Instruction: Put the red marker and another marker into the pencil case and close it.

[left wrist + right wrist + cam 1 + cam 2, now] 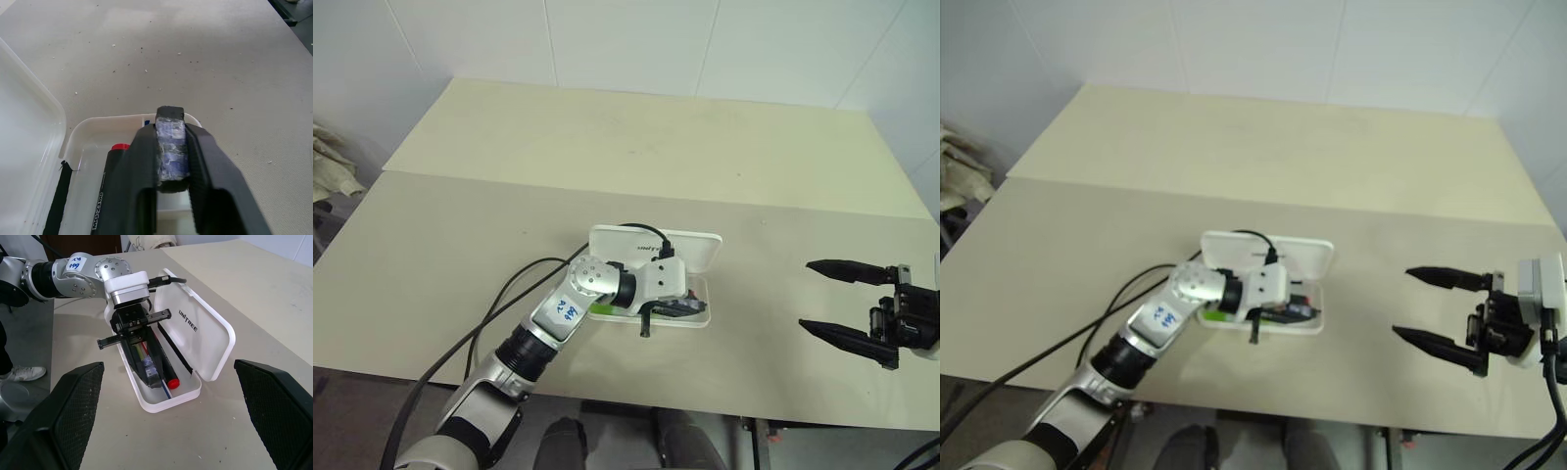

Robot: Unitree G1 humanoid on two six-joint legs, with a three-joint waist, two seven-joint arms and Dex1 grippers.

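Lying open near the bench's front edge: glossy white hard pencil case [205, 340], red marker [167, 366] inside. Left gripper [152, 378] clamping a blue-grey object [171, 147]; right gripper [824, 299] gaping wide.

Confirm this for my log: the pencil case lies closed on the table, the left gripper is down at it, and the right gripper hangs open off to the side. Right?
Not quite: the pencil case is open, its lid raised, as the right wrist view shows. The rest holds: the left gripper is down in it, and the right gripper hangs open off to the side.
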